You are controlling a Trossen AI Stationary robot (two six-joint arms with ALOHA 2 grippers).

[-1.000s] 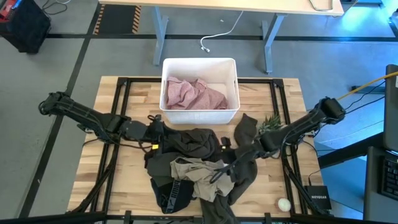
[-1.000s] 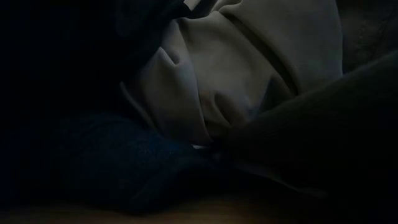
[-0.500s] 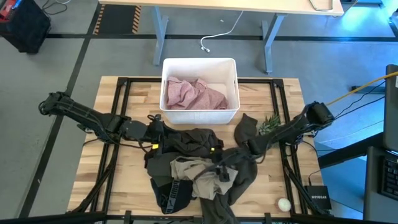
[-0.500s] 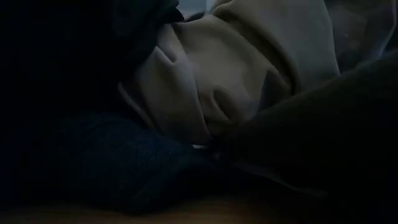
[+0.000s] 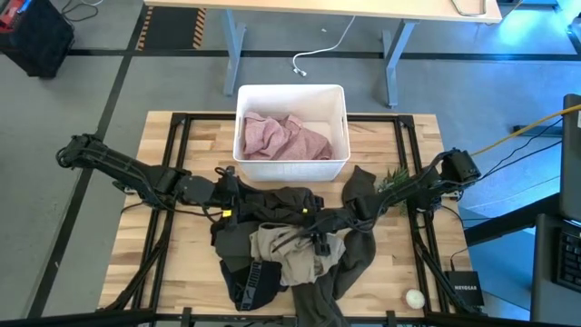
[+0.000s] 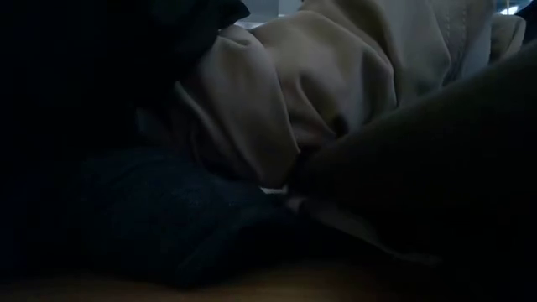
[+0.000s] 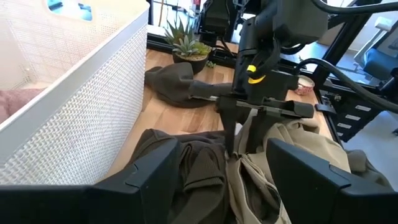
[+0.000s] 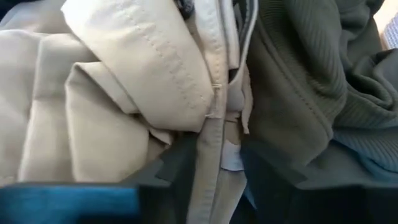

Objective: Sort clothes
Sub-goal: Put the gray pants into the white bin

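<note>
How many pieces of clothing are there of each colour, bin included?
Pink garment, in the white bin: 1
Khaki garment: 1
Olive garments: 2
Black garment: 1
Total: 5

the white bin (image 5: 292, 169) has a fine mesh pattern on its wall, and the garment inside it is a dusty pink shirt (image 5: 283, 137) with faint thin stripes. just in front of the bin lies a dark olive-brown piece (image 5: 277, 207). in front of that, farther from the bin, is a pale khaki piece (image 5: 292, 255) with stitching of its own colour along the seams. beside the khaki lies a ribbed olive-green piece (image 5: 356, 254), and on the khaki's other side a black piece (image 5: 251, 283) with white lettering. a small green spiky plant (image 5: 392, 179) stands off the bin's corner. the table (image 5: 183, 254) is light wood with black bars. both arms are black; the left gripper (image 5: 227, 193) carries a yellow mark.
</note>
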